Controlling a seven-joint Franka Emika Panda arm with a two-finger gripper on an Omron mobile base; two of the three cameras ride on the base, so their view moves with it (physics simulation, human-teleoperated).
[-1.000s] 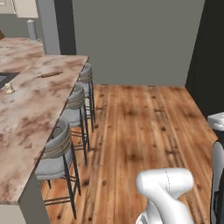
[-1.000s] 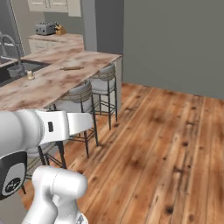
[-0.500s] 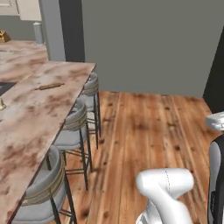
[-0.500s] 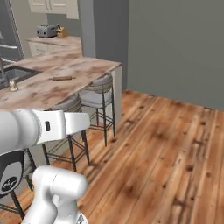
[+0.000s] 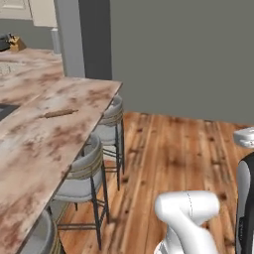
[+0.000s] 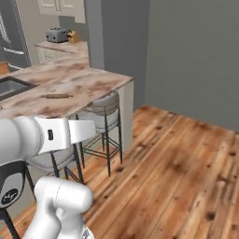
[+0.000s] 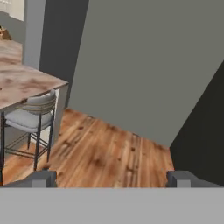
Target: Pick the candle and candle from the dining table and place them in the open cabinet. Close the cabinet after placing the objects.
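Since the earlier frames your whole view has swung with the base: the worktop (image 5: pixel 44 134) now sits closer at nine o'clock, its stools (image 5: pixel 82 171) larger. The arm (image 6: pixel 44 135) reaches level across the right base view, toward three o'clock. Your claw (image 7: pixel 111 178) stands wide apart, empty, over the wooden floor (image 7: pixel 109 153); you cannot make out either candle.

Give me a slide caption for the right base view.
Robot arm beside the marbled dining table, with a rolling pin on top and stools below.
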